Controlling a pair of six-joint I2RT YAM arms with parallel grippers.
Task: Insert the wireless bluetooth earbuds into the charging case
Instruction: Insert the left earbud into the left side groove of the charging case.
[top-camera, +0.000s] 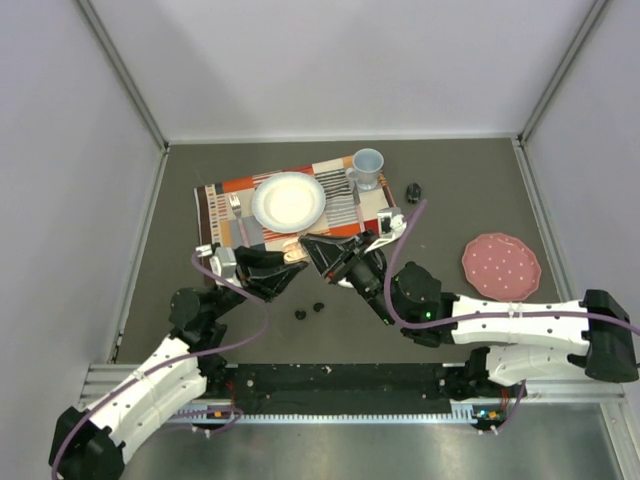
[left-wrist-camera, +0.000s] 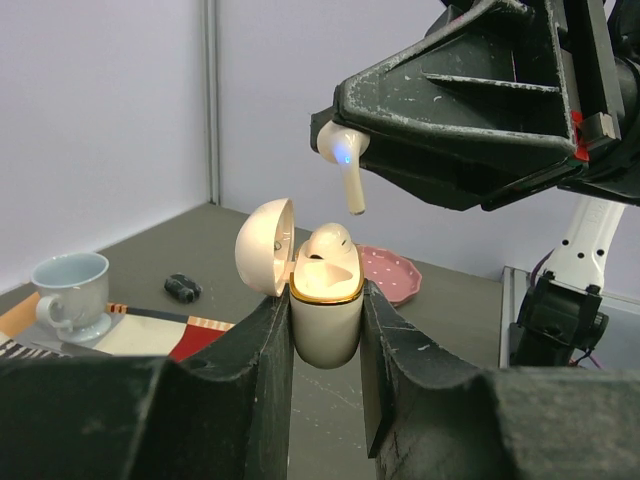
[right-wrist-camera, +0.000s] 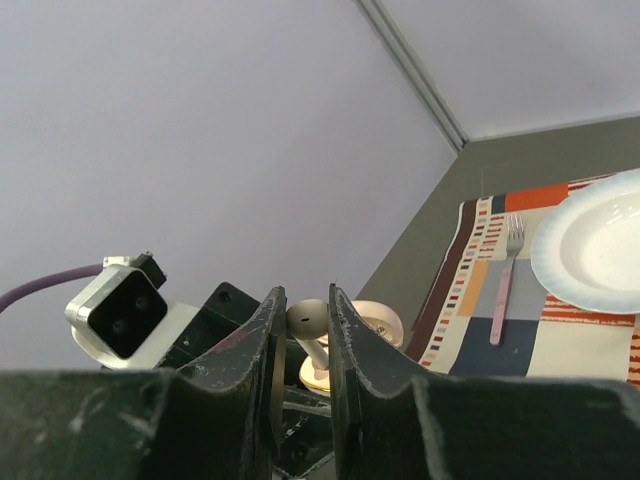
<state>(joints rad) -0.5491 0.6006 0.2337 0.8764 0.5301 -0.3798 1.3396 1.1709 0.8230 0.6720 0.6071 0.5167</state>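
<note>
Left wrist view tells the most about the progress. The left gripper (left-wrist-camera: 325, 305) is clamped on the case (left-wrist-camera: 323, 345) and holds it upright, with the lid (left-wrist-camera: 265, 245) swung open to the left. One white earbud (left-wrist-camera: 328, 243) already sits in the case, and its round head shows above the gold rim. The right gripper (right-wrist-camera: 305, 295) is closed on a second earbud (left-wrist-camera: 340, 152), pinching it by the head. The stem points down and a small blue light shines on it. This earbud hangs just above the open case, and its stem tip touches neither the rim nor the seated earbud. In my judgement the white pair is half done, and the step in hand is to lower this stem into the free slot. I cannot see that slot, because the seated earbud and the rim hide it.

Top external view shows what is left. One black earbud (top-camera: 300, 314) and another black earbud (top-camera: 320, 307) lie near each other on the desk (top-camera: 450, 200), on the near side of both grippers, and nothing touches them. A small dark thing (top-camera: 413, 190) lies beside the cup (top-camera: 367, 167); it is too small to tell what it is. I find no other white earbuds in any view, though the arms may hide some. So one earbud is in, one is about to go in, and at least the two black ones wait on the desk
</note>
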